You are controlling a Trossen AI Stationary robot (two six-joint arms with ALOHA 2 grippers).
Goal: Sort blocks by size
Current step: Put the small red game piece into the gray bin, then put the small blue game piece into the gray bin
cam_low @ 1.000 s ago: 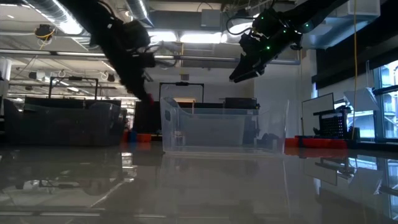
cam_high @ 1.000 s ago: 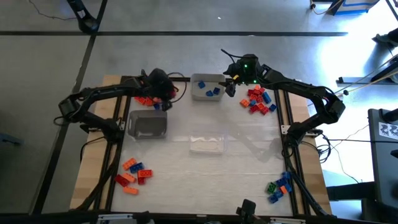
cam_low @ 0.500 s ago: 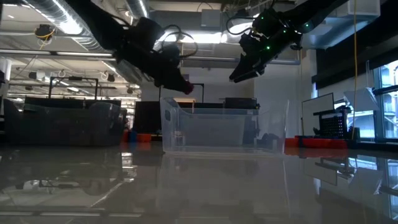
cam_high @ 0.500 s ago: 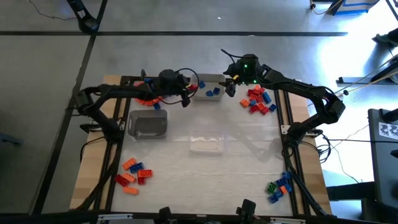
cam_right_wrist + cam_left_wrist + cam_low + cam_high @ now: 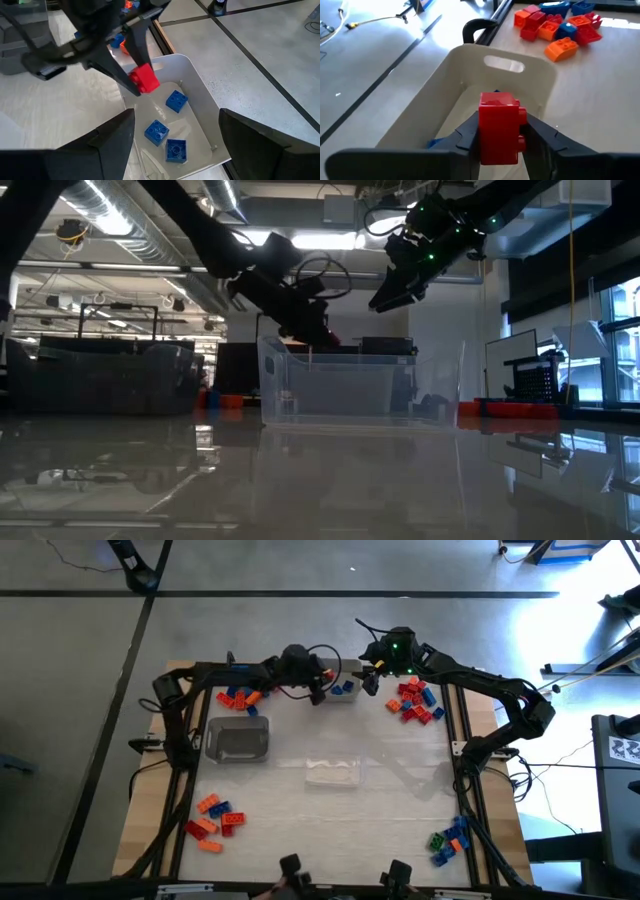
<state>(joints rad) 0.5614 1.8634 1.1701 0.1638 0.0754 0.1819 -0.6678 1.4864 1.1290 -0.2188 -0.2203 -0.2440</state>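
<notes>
The left gripper [image 5: 501, 132] is clamped on a red block [image 5: 499, 127] over the white tray [image 5: 331, 692] at the table's twelve o'clock, above three blue blocks [image 5: 167, 130]. The block looks light, rigid and smooth-sided, best pinched across its flat sides. It hangs upright, long axis vertical. The right gripper [image 5: 371, 683], fingers apart and empty, hovers at the tray's three o'clock.

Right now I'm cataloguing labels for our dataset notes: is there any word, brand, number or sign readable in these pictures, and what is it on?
No readable text in any view.
Patterned white panel at the high view's right edge: black marks, too small to read.
Red block in the left gripper: no lettering shows.
White tray and its blue blocks: no label.
</notes>
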